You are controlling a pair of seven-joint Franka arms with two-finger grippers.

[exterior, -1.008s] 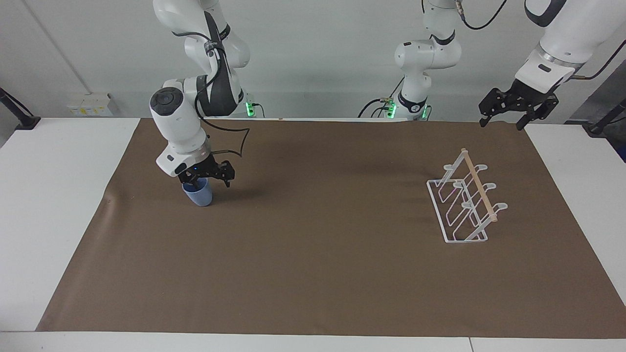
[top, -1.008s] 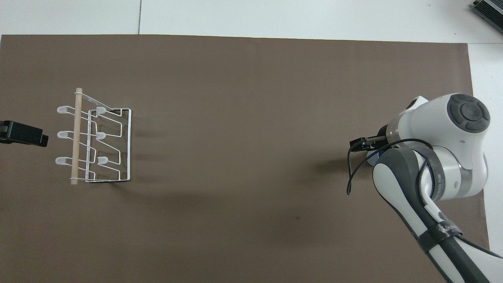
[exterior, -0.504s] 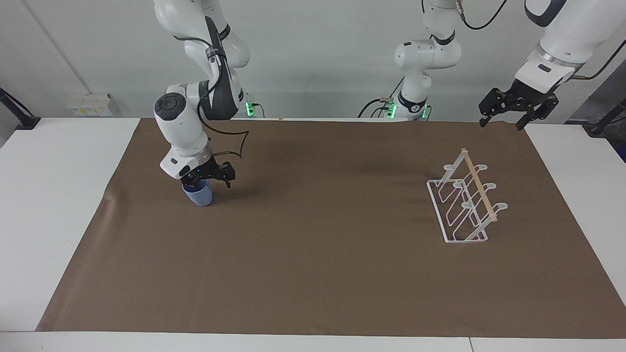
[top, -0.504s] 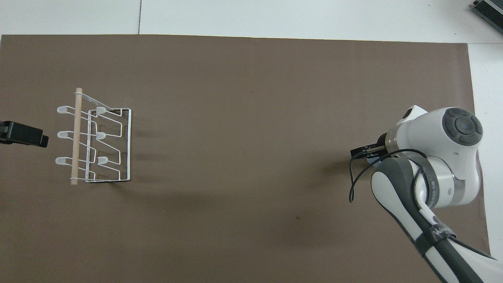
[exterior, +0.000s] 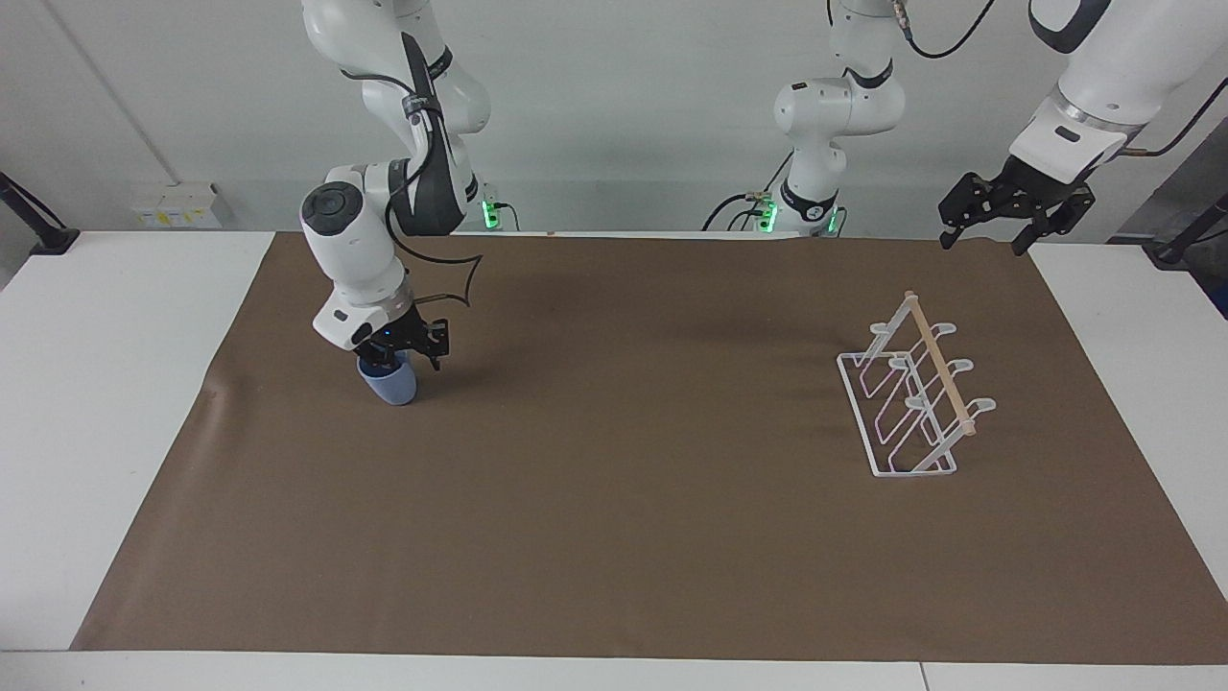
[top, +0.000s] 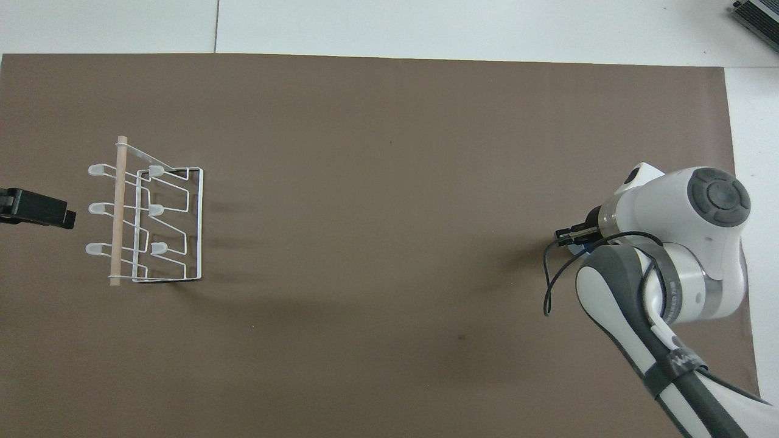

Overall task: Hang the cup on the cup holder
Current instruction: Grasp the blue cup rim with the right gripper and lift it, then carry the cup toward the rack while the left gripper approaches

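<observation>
The table [exterior: 115, 403] is white and carries 1 brown mat [exterior: 633, 537] over most of its top. 2 arms work at it. The right arm [exterior: 360, 245] reaches down toward its own end of the table, and the left arm [exterior: 1094, 86] waits, raised over the mat's edge at the other end.

The cup holder [exterior: 911, 393] stands on the mat toward the left arm's end: 1 white wire rack with 1 wooden rod along its top. The overhead view shows 6 looped prongs in 2 rows of 3 [top: 125, 210]; in the facing view they overlap and are harder to count.

The right gripper [exterior: 401, 352] is down on the cup [exterior: 389, 384], its jaws closing on the rim. The facing view shows the 1 light-blue cup upright, its lower end at the mat, well apart from the cup holder. In the overhead view the arm's wrist covers nearly all of it, and only a sliver of blue [top: 576, 247] shows beside the gripper [top: 572, 234].

The left gripper [exterior: 993, 240] hangs with its jaws spread apart, holding nothing; the overhead view shows only its dark tip [top: 36, 208] at the frame's edge, beside the cup holder.
</observation>
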